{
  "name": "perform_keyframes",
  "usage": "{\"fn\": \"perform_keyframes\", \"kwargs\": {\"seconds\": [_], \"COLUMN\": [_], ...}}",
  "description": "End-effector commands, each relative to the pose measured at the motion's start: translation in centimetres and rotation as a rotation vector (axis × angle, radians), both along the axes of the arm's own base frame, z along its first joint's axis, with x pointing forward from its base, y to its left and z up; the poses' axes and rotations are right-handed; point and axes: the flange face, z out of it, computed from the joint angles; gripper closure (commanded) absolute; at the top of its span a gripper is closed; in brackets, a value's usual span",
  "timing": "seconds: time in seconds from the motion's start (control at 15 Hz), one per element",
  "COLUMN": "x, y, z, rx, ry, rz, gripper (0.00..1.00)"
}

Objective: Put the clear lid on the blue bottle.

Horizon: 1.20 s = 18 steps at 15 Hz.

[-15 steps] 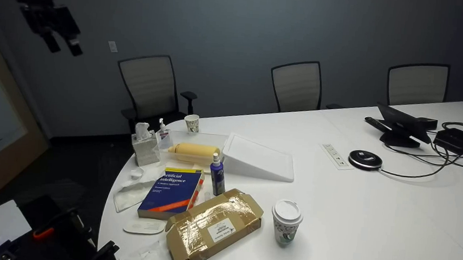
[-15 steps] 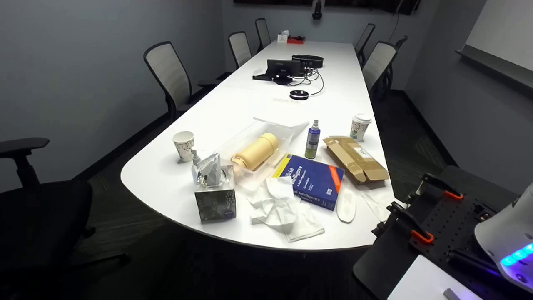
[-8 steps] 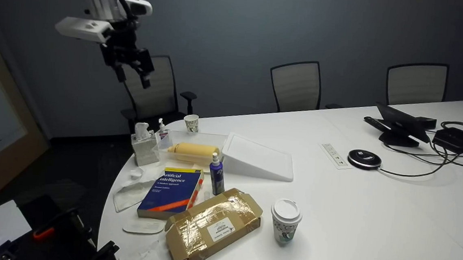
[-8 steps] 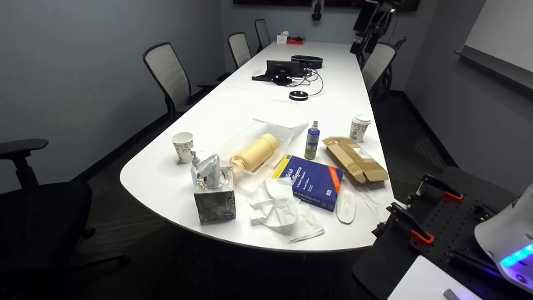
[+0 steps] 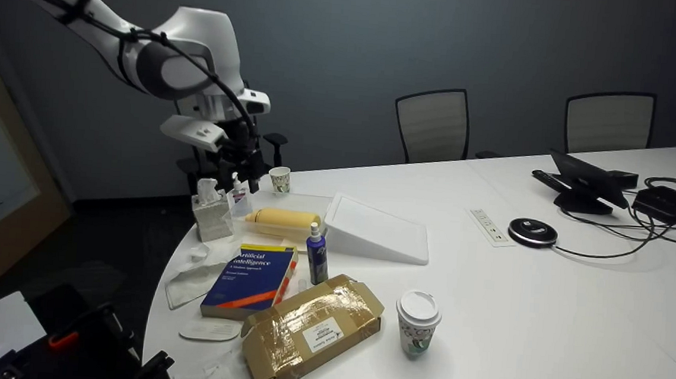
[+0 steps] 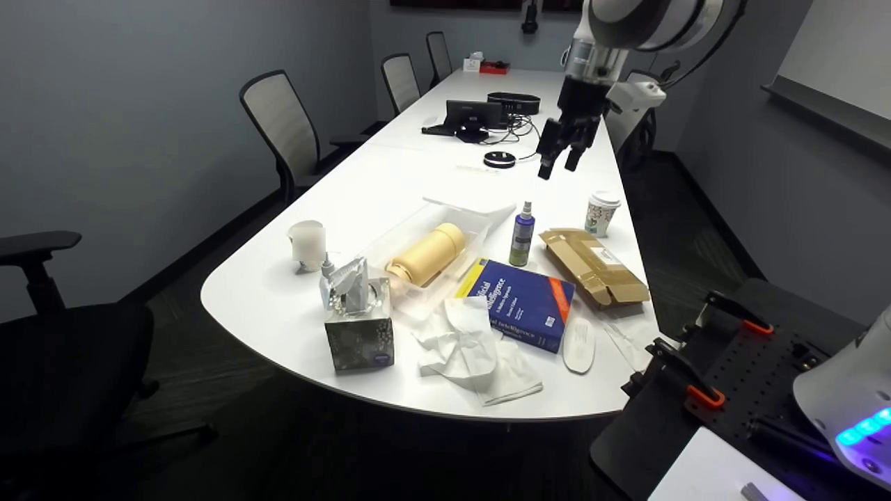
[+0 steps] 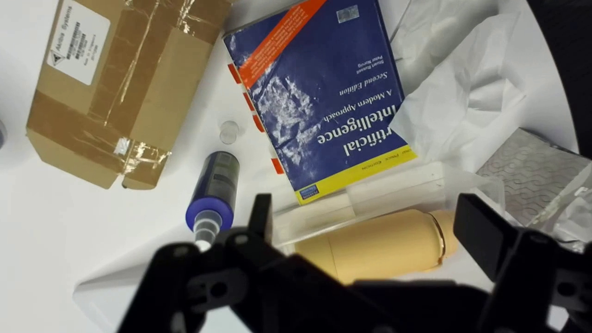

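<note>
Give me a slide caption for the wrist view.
Open gripper; clear lid lying beside the blue bottle, between cardboard box and book.

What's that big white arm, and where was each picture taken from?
That's a robot arm. Its black gripper works like a hand; the two fingers are apart, holding nothing. Two cameras stand outside the robot; a third, on its wrist, took the picture looking down. On the table are a book, a cardboard box, a tissue box, a lidded paper cup, and an upright blue bottle. Near that bottle, between the book and cardboard box, lies a tiny clear lid.
</note>
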Motion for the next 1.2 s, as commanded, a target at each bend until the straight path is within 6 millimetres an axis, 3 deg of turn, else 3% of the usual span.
{"fn": "perform_keyframes", "kwargs": {"seconds": [0.0, 0.27, 0.53, 0.8, 1.13], "x": [1.3, 1.3, 1.5, 2.0, 3.6], "y": [-1.0, -2.3, -4.2, -6.3, -7.5], "z": [-5.5, -11.9, -17.0, -20.4, -22.4], "rx": [0.0, 0.003, -0.001, -0.008, -0.006], "ry": [0.009, 0.032, 0.043, 0.049, 0.06], "rz": [-0.047, -0.116, -0.194, -0.273, -0.339], "gripper": [0.0, 0.0, 0.0, 0.0, 0.0]}}
